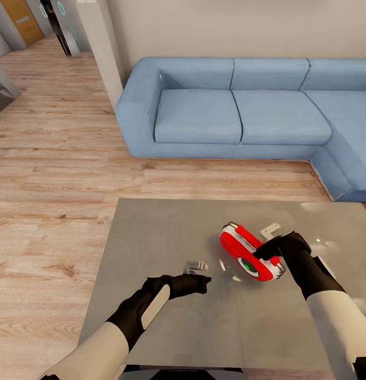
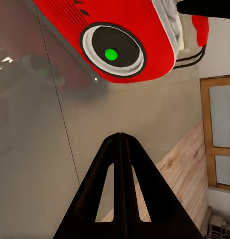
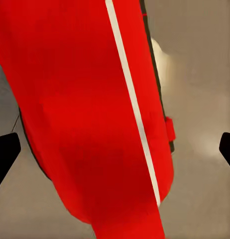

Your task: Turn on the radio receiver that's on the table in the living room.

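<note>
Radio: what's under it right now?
The grey table and a dim reflection lie under the radio. The right hand covers part of its right side, so contact there is hidden.

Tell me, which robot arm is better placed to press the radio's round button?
Probably the left. The left gripper is shut, free, and points at the radio receiver and its dial. The right gripper is open astride the radio on the table.

No readable text, labels or numbers.
</note>
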Robot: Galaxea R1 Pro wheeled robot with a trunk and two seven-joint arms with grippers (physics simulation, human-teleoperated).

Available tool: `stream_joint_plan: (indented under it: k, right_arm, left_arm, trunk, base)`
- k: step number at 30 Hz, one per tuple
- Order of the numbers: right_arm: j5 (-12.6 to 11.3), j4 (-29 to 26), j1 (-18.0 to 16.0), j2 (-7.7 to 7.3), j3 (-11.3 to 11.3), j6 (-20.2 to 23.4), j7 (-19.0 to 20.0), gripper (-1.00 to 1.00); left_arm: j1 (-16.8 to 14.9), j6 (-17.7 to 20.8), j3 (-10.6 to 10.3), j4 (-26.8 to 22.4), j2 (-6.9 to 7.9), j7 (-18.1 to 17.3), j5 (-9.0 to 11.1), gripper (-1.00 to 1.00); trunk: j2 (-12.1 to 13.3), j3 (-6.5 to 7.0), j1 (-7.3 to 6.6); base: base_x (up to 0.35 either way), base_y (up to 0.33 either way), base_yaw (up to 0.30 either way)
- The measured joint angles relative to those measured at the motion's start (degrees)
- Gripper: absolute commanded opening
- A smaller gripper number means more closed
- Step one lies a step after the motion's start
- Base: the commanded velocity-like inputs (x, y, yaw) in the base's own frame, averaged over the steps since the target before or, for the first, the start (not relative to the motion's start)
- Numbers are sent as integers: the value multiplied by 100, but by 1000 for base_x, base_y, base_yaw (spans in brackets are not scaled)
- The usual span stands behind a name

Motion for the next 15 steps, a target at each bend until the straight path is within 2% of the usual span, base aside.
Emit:
stream_joint_plan:
  k: [10,15]
  right_arm:
    - [1,-108,2,-35,8,34,32,100]
    - [15,-738,1,-63,30,116,117,100]
  left_arm:
    - [-1,0,0,0,0,0,-8,-100]
    - [-2,0,2,0,0,0,-9,-100]
  trunk:
    - [0,0,0]
    - [0,0,0]
  base:
    - [0,0,0]
    - [0,0,0]
